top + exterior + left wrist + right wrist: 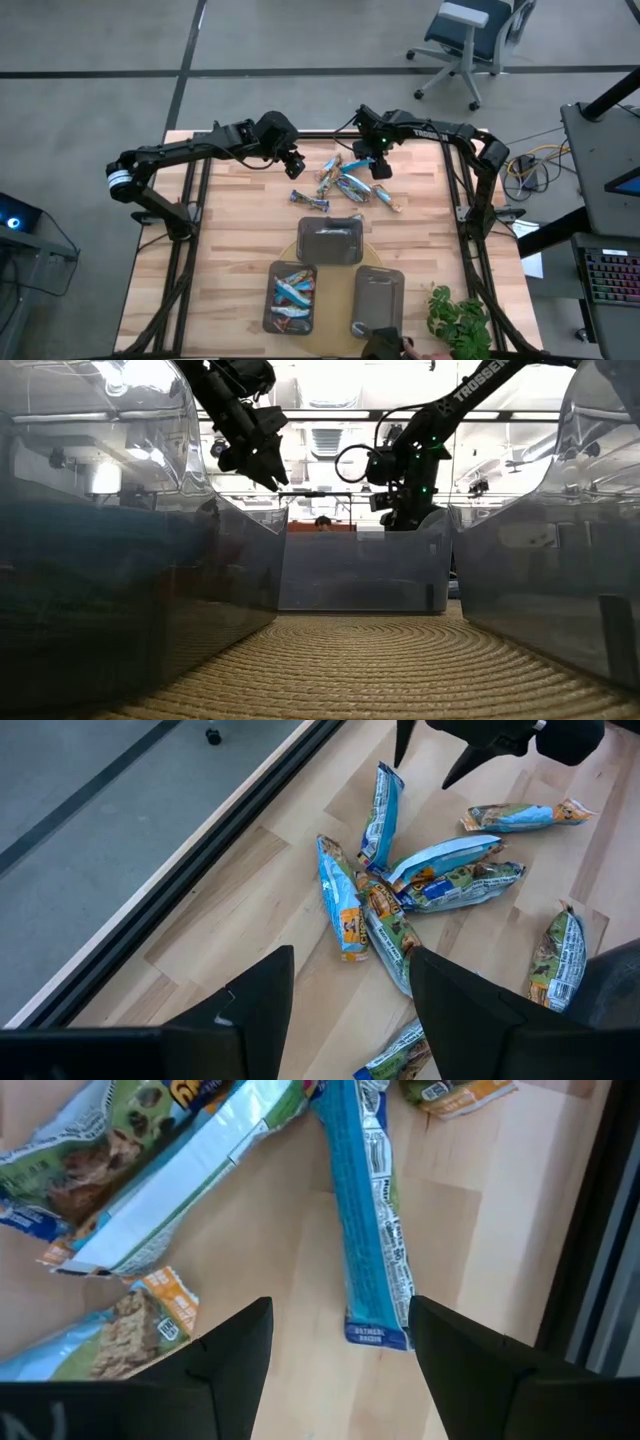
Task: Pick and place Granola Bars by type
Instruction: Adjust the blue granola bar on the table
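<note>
Right gripper [340, 1355] hangs open above a blue granola bar [372, 1230]

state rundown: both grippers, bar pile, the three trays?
left gripper: open, empty, raised beside the bar pile
right gripper: open, empty, over the pile
loose granola bars: heaped on the table, unsorted
left tray: holds several bars
middle tray: contents unclear
right tray: empty
</note>
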Available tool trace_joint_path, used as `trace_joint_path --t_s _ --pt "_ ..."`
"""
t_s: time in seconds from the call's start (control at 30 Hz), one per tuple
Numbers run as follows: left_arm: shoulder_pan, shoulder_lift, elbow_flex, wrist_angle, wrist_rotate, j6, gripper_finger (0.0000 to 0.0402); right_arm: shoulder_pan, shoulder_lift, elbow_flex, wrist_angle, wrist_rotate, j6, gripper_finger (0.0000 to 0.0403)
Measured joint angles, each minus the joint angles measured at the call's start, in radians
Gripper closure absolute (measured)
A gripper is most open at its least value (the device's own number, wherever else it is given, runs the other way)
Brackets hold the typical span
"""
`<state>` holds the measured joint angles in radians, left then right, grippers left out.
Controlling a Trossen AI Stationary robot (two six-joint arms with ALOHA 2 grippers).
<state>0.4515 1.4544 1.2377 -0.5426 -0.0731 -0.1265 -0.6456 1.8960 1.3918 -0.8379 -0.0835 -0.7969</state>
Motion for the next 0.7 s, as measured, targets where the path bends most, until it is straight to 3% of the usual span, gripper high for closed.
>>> trace_joint_path --t_s 0.4,0.7 --pt "0.0 0.0 0.0 0.0 0.0 0.002 0.0219 0.004 0.0 -0.002 -0.002 -0.004 -0.035 0.0177" --pt "0.0 0.0 0.0 0.0 0.0 0.0 0.0219 0.004 0.0 -0.006 -0.042 -0.003 0.048 0.0177"
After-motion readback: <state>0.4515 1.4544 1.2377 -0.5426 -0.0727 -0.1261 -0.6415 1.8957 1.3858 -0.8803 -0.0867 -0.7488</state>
